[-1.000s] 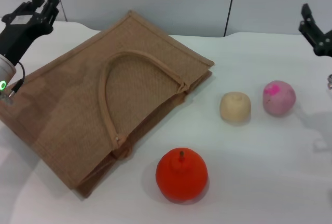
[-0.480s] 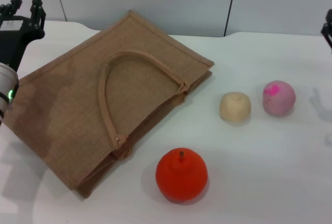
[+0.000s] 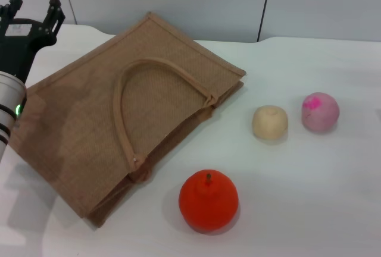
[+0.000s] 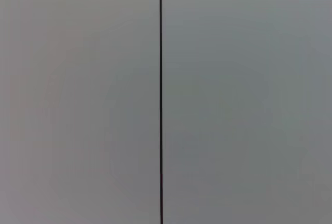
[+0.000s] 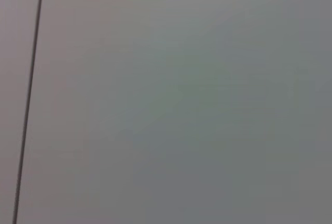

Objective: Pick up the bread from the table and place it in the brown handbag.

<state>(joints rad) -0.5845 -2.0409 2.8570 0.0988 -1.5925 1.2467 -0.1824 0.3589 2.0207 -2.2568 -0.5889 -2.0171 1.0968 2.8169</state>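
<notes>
No ribbed orange-and-cream loaf shows anywhere in the head view, so the bread cannot be placed; it may be inside the bag already or simply out of sight.

The brown handbag lies flat on the table, its looped handle resting on top, its near-left corner just below and beside the left gripper. That gripper is raised at the far left edge of the bag, prongs pointing up and spread apart, holding nothing. The right gripper is not in view, and both wrist views show only a plain grey wall panel with a dark seam.

Well away from the left gripper, across the bag, sit an orange fruit, a small beige bun and a pink bun beside it.

The likely risk is a wrong pick: with the loaf unseen, either bun could be mistaken for the bread. The bag's mouth also lies closed and flat, so anything pushed at it could slide off the cloth.

No brand, label or readable writing is visible.
</notes>
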